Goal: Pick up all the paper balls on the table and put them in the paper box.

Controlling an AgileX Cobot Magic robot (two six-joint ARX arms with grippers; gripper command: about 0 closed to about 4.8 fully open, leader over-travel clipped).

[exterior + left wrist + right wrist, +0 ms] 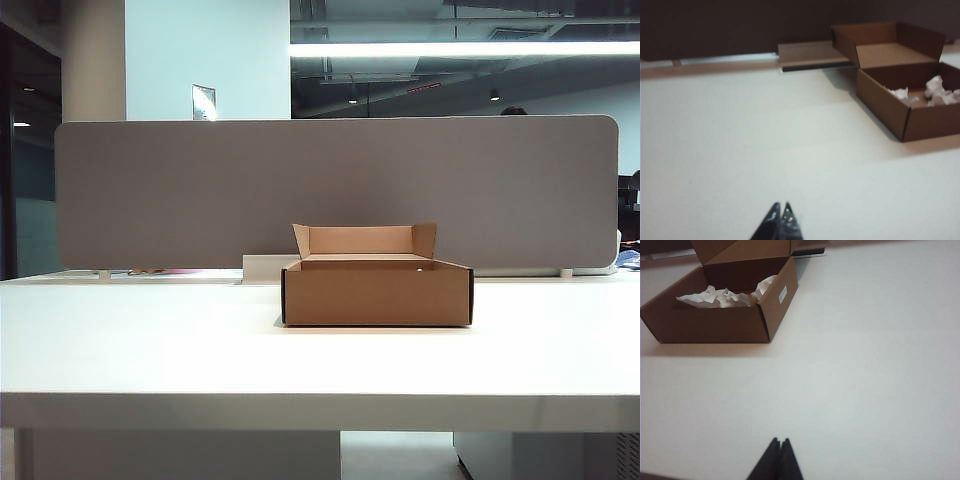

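Note:
The brown paper box (376, 292) stands mid-table on the white table (150, 350) with its back flap upright. Crumpled white paper balls (932, 92) lie inside the paper box (890, 107), also visible as paper balls (722, 296) within the box (710, 325) in the right wrist view. My left gripper (781, 205) is shut with nothing in it, held over bare tabletop well away from the box. My right gripper (779, 441) is likewise shut and empty, over bare table on the box's other side. Neither arm shows in the exterior view.
A grey fabric divider panel (330, 190) runs along the table's far edge. A low white block (262, 268) sits just behind the box, seen too as a flat block (810, 55) in the left wrist view. The table's thick front edge (320, 410) faces the exterior camera.

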